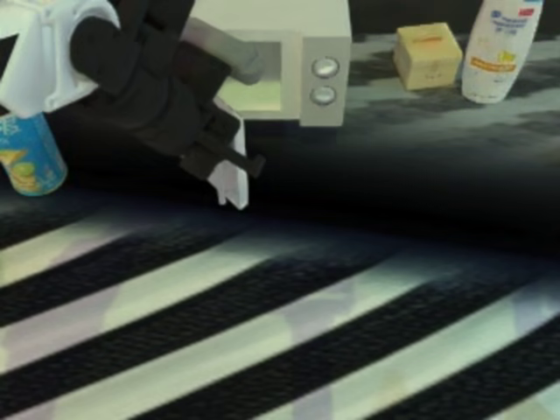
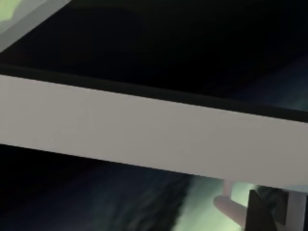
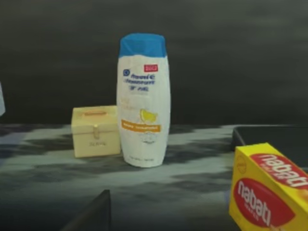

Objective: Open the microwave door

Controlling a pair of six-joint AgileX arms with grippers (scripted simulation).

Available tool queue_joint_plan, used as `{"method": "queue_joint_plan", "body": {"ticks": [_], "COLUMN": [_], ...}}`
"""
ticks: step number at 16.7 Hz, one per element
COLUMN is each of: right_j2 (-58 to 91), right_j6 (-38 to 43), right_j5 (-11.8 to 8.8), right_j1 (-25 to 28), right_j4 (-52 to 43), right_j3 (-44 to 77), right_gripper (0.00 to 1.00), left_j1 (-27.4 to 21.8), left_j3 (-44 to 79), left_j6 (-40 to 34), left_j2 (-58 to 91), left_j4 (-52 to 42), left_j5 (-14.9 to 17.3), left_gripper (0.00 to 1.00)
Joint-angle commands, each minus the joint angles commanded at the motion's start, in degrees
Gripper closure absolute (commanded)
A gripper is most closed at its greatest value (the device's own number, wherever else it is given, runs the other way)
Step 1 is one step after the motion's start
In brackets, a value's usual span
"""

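The striped surface (image 1: 289,341) carries the boxy off-white microwave (image 1: 325,52) at its far edge, pale cavity exposed. The flat microwave door (image 1: 232,171) stands swung outward, the left gripper (image 1: 229,157) with fingers apart next to it. Only the right wrist view shows a glossy yellow wafer box (image 3: 267,190); its gripper's state cannot be told.

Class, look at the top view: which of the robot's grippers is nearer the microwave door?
Left. The left gripper is at the microwave door, swung out in front of the microwave. The right gripper is out of the top view; its wrist camera faces the shampoo bottle.
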Motion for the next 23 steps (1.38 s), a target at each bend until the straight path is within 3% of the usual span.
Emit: {"method": "queue_joint_plan", "body": {"ticks": [8, 15, 23], "right_j2": [0.0, 0.0, 0.0], "right_j6": [0.0, 0.0, 0.0], "right_j5": [0.0, 0.0, 0.0], "right_j1": [0.0, 0.0, 0.0], "right_j4": [0.0, 0.0, 0.0], "right_j3": [0.0, 0.0, 0.0], "right_gripper": [0.0, 0.0, 0.0], "left_j1": [0.0, 3.6, 3.7], "left_j3": [-0.2, -2.6, -2.7], "left_j6": [0.7, 9.1, 9.3], "left_j2": [-0.2, -2.5, -2.6], "left_j4": [-0.1, -1.4, -1.4], "left_j5": [0.8, 5.0, 5.1], "left_gripper": [1.0, 1.0, 1.0]}}
